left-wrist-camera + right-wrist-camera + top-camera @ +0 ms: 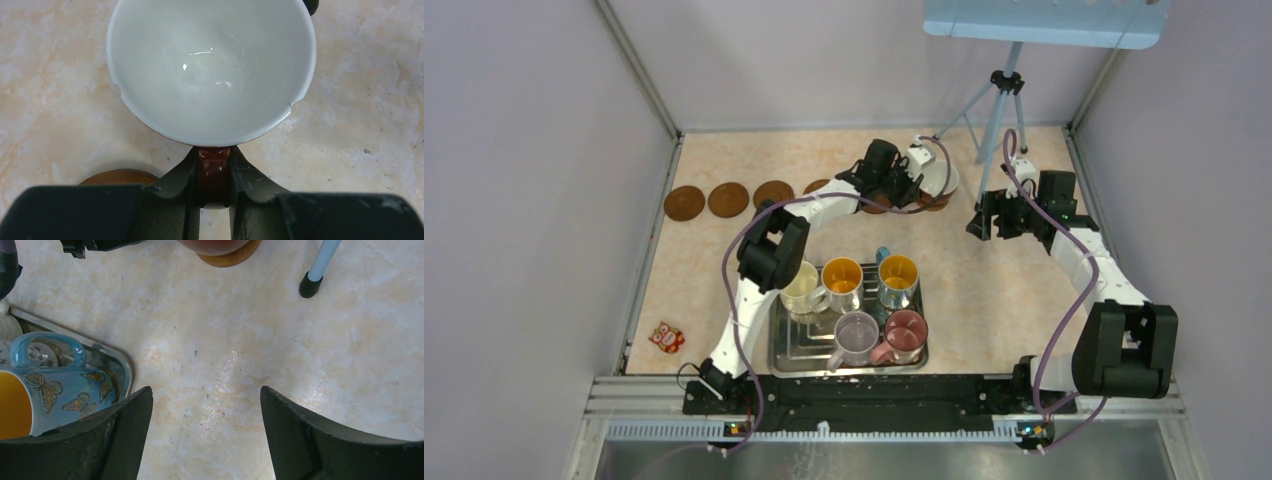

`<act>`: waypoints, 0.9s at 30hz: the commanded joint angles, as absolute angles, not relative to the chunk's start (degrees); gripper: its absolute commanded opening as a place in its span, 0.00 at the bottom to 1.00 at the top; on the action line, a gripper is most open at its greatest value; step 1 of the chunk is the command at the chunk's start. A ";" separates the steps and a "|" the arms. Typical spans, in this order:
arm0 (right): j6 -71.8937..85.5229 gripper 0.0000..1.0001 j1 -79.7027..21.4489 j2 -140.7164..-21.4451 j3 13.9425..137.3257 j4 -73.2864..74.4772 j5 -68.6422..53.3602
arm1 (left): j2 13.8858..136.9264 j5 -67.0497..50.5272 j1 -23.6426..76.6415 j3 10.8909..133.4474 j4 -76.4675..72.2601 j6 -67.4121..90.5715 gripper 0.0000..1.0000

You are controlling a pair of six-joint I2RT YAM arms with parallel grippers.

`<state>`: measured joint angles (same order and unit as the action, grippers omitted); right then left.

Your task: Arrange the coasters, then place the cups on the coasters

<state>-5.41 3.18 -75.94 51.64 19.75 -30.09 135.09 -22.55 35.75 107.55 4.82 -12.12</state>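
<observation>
At the back of the table a wide white cup [936,168] [211,65] with a dark red outside stands over a brown coaster [940,203] [229,259]. My left gripper [906,186] [214,152] is shut on the cup's dark red handle [214,172]. A row of dark brown coasters [685,203] [728,199] [773,193] runs to the left; another coaster [117,176] shows beside my left fingers. My right gripper [989,222] [206,395] hangs open over bare table, to the cup's right. Several cups stand on the silver tray [780,360], among them the blue-handled cup [897,275] [50,385].
A tripod [999,100] stands at the back right, one foot [310,287] close to the cup's coaster. A small owl figure [666,337] lies at the front left. The tray rim [117,360] lies left of my right gripper. Grey walls close in three sides.
</observation>
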 commanded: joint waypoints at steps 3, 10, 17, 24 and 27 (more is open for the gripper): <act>-6.33 0.78 3.78 -76.02 52.16 18.59 -31.11 | 131.31 -19.09 36.93 107.31 7.49 -9.35 0.00; -6.33 0.78 3.78 -75.94 52.21 18.63 -31.11 | 131.11 -18.12 37.45 107.94 8.58 -8.60 0.15; -6.33 0.78 3.78 -75.85 52.19 18.50 -31.11 | 130.58 -18.32 37.88 108.42 10.37 -7.60 0.40; -6.33 0.78 3.78 -75.57 52.16 18.56 -31.20 | 129.37 -19.09 38.21 108.05 11.82 -6.66 0.51; -6.33 0.78 3.78 -75.50 52.21 18.57 -31.29 | 128.50 -19.67 38.40 107.15 11.34 -6.67 0.52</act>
<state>-5.43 3.18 -75.94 51.64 19.75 -30.11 134.21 -18.52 37.85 107.55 12.01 -7.55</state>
